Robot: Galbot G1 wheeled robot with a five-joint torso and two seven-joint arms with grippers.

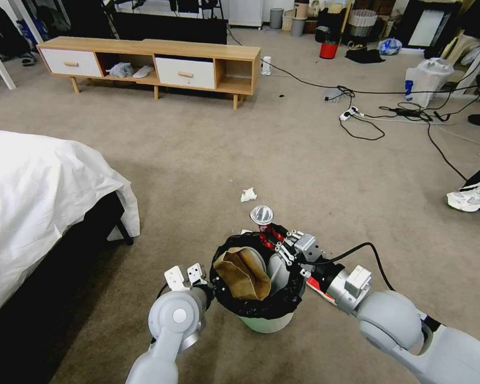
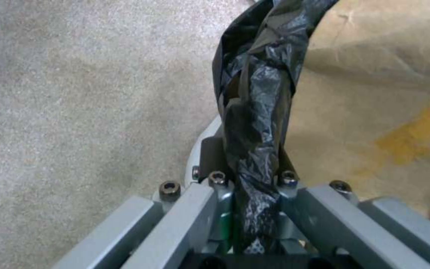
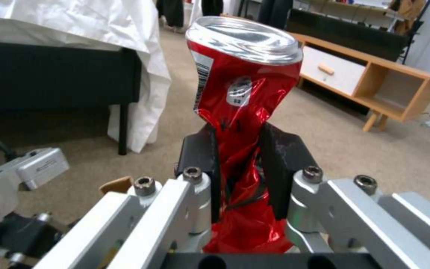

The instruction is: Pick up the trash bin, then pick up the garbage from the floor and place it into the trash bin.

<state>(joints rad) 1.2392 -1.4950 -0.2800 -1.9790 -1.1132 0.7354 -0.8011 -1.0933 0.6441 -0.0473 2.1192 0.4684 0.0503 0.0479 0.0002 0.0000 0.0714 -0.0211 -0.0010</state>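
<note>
- The left gripper (image 2: 255, 209) is pinched on the rim of the small round white plastic trash bin (image 1: 265, 321), clamping the crinkly black bag liner (image 2: 255, 112) folded over it and holding the bin steady on the flat beige-brown carpet floor (image 1: 304, 160).
- The right gripper (image 3: 240, 172) squeezes a crushed red aluminium can (image 3: 242, 89) by its dented waist, upright, at the bin's far rim.
- A crumpled brown paper bag (image 1: 242, 274) already lies inside the bin.
- Step in hand, as I judge it: dropping the can in. The next move calls for bringing the can over the open mouth, not the rim, before letting go.
- A crumpled white tissue (image 1: 248, 194) lies on the carpet just beyond the bin; something red-and-white shows under the right wrist, possibly a carton, but it is mostly hidden.
- Around: a bed with a white sheet (image 1: 37, 197) to the left, a low wooden cabinet (image 1: 154, 61) by the far wall, black cables (image 1: 368, 120) to the right.
</note>
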